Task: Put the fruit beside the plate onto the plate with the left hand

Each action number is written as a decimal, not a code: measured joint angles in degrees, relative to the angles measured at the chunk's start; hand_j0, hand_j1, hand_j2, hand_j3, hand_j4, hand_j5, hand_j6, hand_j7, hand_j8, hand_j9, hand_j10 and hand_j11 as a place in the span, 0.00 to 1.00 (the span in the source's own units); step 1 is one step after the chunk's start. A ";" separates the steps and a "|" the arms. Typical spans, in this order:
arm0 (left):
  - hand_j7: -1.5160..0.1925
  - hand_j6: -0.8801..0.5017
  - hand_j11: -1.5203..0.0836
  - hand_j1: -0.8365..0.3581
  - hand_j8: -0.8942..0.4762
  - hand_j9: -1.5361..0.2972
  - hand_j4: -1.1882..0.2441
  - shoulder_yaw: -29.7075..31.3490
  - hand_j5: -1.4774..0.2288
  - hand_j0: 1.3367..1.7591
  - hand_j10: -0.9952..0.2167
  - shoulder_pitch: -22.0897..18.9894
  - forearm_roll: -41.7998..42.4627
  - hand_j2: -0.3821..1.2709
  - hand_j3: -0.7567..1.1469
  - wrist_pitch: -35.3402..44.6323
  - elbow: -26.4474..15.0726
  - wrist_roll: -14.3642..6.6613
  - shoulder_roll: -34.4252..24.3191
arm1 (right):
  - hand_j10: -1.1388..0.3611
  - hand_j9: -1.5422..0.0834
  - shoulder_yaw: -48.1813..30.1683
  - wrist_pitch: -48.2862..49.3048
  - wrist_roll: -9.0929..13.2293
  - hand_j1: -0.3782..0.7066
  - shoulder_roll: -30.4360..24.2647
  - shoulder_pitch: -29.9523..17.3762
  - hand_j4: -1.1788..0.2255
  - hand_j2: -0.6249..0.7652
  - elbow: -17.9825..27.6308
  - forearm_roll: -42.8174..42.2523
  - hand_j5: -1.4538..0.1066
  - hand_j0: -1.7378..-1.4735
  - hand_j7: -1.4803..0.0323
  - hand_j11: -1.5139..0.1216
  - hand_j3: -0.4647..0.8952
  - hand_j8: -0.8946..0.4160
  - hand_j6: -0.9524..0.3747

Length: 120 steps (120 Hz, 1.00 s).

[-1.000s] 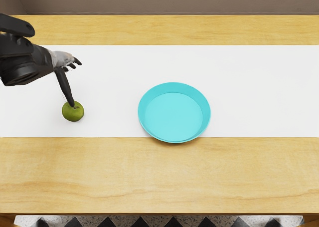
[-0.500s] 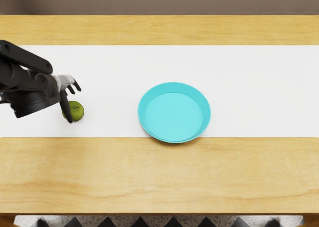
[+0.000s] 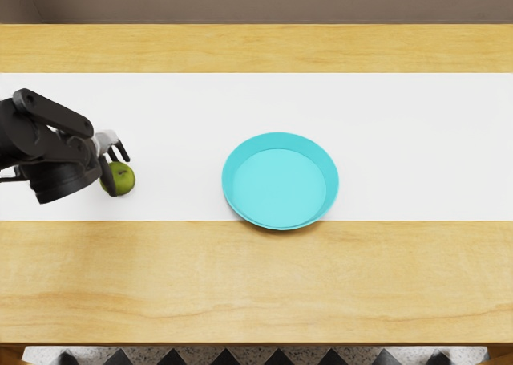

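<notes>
The left hand (image 3: pixel 111 150), middle left of the frame, presses against the green fruit (image 3: pixel 123 179) from its left, hiding that side. Whether it grips is unclear. The fruit lies on the white runner (image 3: pixel 401 124), well left of the teal plate (image 3: pixel 228 180).

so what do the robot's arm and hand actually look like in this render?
Only the left arm shows. It is bulky and matte dark grey to black, with a flat black bar running along its top. The left hand has a pale grey base and slim black fingers. No markings are legible.
</notes>
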State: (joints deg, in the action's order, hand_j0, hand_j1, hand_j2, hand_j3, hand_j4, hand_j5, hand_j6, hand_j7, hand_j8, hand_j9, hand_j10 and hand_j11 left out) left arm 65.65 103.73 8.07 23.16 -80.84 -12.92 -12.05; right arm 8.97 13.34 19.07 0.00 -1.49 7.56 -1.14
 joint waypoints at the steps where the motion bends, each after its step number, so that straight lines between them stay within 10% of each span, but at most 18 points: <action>1: 0.53 0.31 0.56 0.52 0.33 0.50 0.52 -0.01 0.50 0.75 0.45 -0.01 0.01 0.34 0.40 0.03 0.06 0.00 0.05 | 0.76 0.95 0.00 0.00 0.00 0.03 0.00 0.00 0.84 0.45 0.00 0.00 0.93 0.30 0.98 0.93 0.34 0.68 0.72; 80: 0.44 0.36 0.47 0.42 0.27 0.42 0.55 -0.44 0.43 0.75 0.36 -2.70 -0.01 0.32 0.40 0.41 3.26 -0.18 2.75 | 0.76 0.95 0.00 0.00 0.00 0.03 0.00 0.00 0.84 0.45 0.00 0.00 0.93 0.30 0.98 0.93 0.34 0.68 0.72; 120: 0.43 0.36 0.46 0.44 0.26 0.41 0.55 -1.52 0.40 0.75 0.34 5.32 0.59 0.30 0.40 -0.12 3.03 -0.18 6.87 | 0.76 0.95 0.00 0.01 0.00 0.03 0.00 0.00 0.84 0.45 0.00 0.00 0.93 0.30 0.98 0.93 0.34 0.68 0.72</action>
State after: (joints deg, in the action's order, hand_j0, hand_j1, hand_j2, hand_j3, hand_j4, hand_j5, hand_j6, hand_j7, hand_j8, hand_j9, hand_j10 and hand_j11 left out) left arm 64.13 109.05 8.65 23.04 -77.81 -13.10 -5.18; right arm 8.96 13.35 19.07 0.00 -1.49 7.56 -1.14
